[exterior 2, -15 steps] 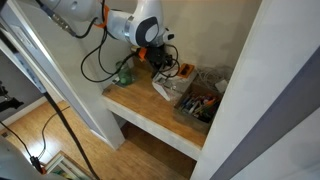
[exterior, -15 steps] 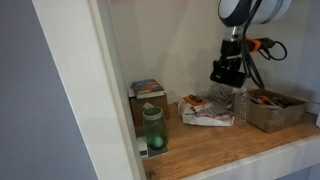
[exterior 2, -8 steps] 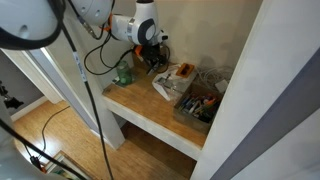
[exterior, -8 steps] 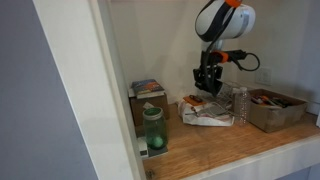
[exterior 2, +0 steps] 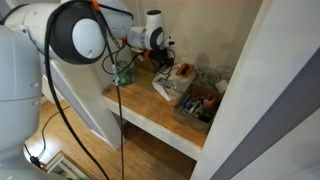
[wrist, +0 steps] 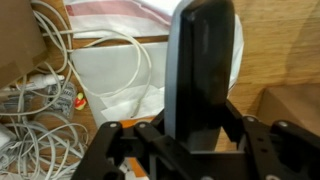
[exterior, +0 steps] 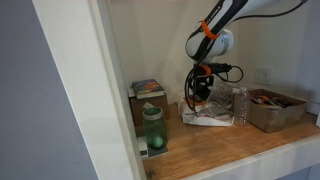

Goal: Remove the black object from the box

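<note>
In the wrist view my gripper (wrist: 196, 138) is shut on the black object (wrist: 202, 60), a tall mostly black block standing up between the fingers. In both exterior views the gripper (exterior: 198, 95) (exterior 2: 161, 64) hangs just above a white plastic bag (exterior: 207, 115), well away from the low grey-brown box (exterior: 273, 111) (exterior 2: 199, 102) at the shelf's end. The black object is too small to pick out in the exterior views. The box still holds several small items.
A clear bottle (exterior: 240, 104) stands between the bag and the box. A green jar (exterior: 153, 130) and a taller brown box with a colourful top (exterior: 147, 93) are at the other end. Loose white cables (wrist: 30, 110) lie beside the bag (wrist: 110, 85). Walls close in the wooden shelf (exterior: 230, 142).
The arm has moved further from the box and lowered over the white bag, carrying the black object with it.
</note>
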